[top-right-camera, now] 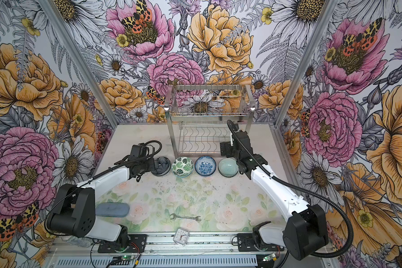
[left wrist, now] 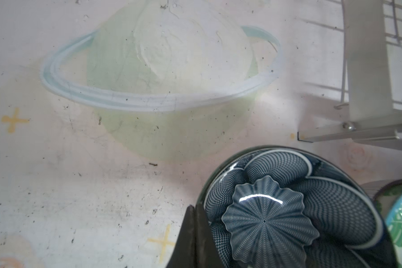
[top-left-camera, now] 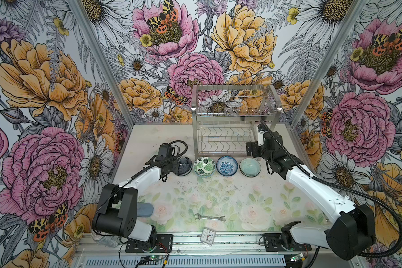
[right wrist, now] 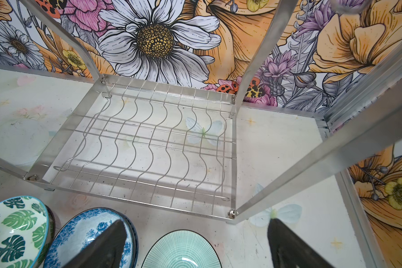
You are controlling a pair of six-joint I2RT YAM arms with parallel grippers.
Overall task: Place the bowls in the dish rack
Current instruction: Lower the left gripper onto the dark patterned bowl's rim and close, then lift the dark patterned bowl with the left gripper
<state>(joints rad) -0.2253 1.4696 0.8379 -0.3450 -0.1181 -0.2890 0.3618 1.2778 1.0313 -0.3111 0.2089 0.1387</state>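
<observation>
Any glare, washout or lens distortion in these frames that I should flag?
Left wrist view: table washed out and pale, a white glare arc on the dark bowl. Right wrist view: crisp on the dish rack, though its nearest leg is soft. Both top views: wide-angle lens splays the corner posts outward, bright glints on the rack's front corners.

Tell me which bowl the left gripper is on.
The dark grey-blue bowl at the row's left end: the left gripper pinches its rim. The leaf bowl, blue-flowered bowl and pale green bowl stand free.
</observation>
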